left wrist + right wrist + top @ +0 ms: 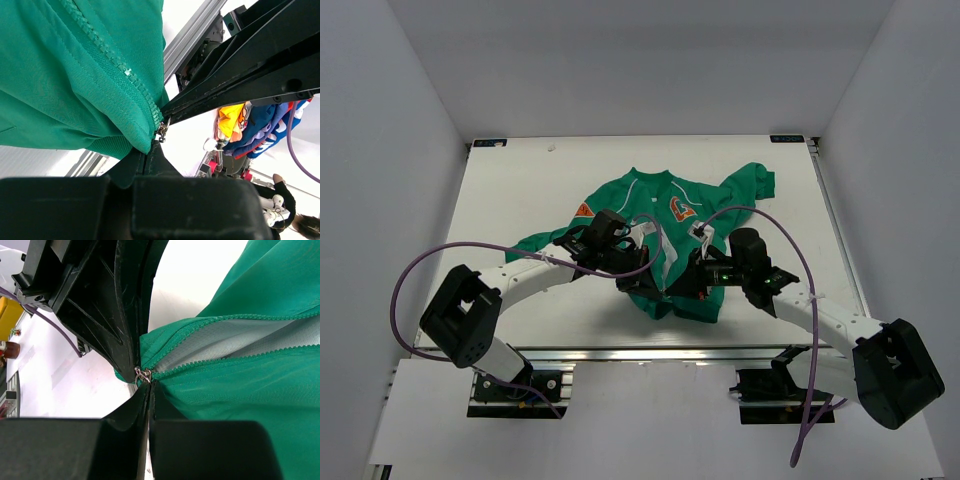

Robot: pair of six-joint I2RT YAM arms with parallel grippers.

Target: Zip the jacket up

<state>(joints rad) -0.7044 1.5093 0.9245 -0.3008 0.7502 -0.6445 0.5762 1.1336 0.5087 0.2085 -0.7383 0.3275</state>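
Note:
The green jacket lies on the white table, collar far, with an orange chest logo and an orange sleeve patch. Both grippers meet at the bottom of its front zip, lifting the hem. My left gripper is shut on the jacket's bottom hem just beside the metal zip slider. My right gripper is shut at the zip pull, fingertips pressed together under it. Above the slider the zip is open, showing pale lining.
An aluminium rail runs along the table's near edge below the hem. Purple cables loop over both arms. Grey walls enclose the table on three sides. A pile of coloured clothes shows beyond the table in the left wrist view.

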